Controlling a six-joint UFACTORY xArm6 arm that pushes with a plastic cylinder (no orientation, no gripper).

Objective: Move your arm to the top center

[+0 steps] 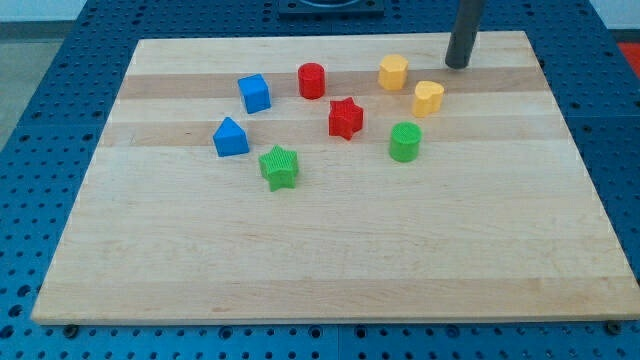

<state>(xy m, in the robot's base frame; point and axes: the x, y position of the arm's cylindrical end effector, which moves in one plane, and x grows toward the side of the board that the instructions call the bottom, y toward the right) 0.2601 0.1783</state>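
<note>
Surface: pale wooden board (330, 250) with visible grain, lying on a blue perforated table (60, 60).
Rod: dark, straight, smooth; my tip (457, 64) rests near the board's top edge, toward the view's right, touching no block and holding nothing.
Blocks: 8 ribbed plastic pieces.
Nearest: yellow hexagon (393, 72) and yellow heart-like block (428, 97), both apart from my tip.
Others: green cylinder (405, 142), green star (279, 167), red star (345, 118), red cylinder (312, 80), blue cube (254, 93), blue wedge-like block (230, 137).
</note>
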